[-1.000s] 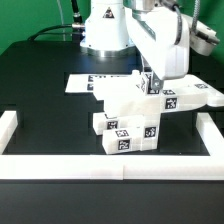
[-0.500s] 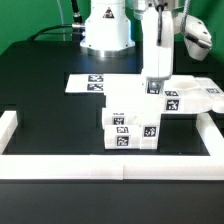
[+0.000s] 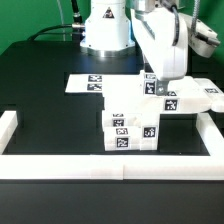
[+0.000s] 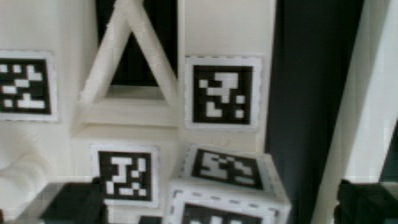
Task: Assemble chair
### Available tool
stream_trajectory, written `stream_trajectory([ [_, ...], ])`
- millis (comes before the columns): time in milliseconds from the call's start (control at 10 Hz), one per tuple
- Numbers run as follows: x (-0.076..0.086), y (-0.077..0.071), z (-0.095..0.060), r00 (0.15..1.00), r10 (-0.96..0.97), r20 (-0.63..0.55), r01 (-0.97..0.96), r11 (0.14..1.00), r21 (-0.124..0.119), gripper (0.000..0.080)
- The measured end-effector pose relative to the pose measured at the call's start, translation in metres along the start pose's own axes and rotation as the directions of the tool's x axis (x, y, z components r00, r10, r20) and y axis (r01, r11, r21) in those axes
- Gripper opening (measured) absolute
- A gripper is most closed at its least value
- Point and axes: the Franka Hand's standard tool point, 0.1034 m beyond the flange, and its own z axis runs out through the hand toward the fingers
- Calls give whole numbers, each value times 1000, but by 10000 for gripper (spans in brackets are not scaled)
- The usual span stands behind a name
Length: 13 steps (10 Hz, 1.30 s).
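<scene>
Showing a blocky white plastic chair [image 3: 128, 108] with flat, square-tagged faces, set on the matte black table [image 3: 45, 115] near the front rail [image 3: 100, 166] — jaws directly over it, released, not clenched.

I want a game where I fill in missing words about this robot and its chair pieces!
The chair is coloured ____.
The table it stands on is coloured ____.
Each tag on the chair is shaped like a ____.
Missing words: white, black, square.
</scene>
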Motion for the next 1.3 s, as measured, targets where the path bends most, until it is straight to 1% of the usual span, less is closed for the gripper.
stream_trajectory([
  [100, 0, 0, 0, 997, -80, 0, 80, 997, 0, 649],
  [200, 0, 0, 0, 993, -116, 0, 116, 993, 0, 649],
  [400, 1, 0, 0, 956, -292, -2, 292, 956, -2, 649],
  [500, 1, 1, 1, 908, -419, -13, 419, 908, -22, 649],
  [700, 0, 1, 1, 834, -552, -14, 551, 834, -29, 649],
  [900, 3, 2, 1, 696, -718, -19, 716, 696, -51, 649],
  [1000, 4, 2, 1, 632, -775, -16, 774, 631, -54, 649],
  [1100, 6, 2, 2, 588, -809, -12, 807, 588, -56, 649],
  [1300, 8, 3, 3, 457, -890, -3, 888, 456, -57, 649],
])
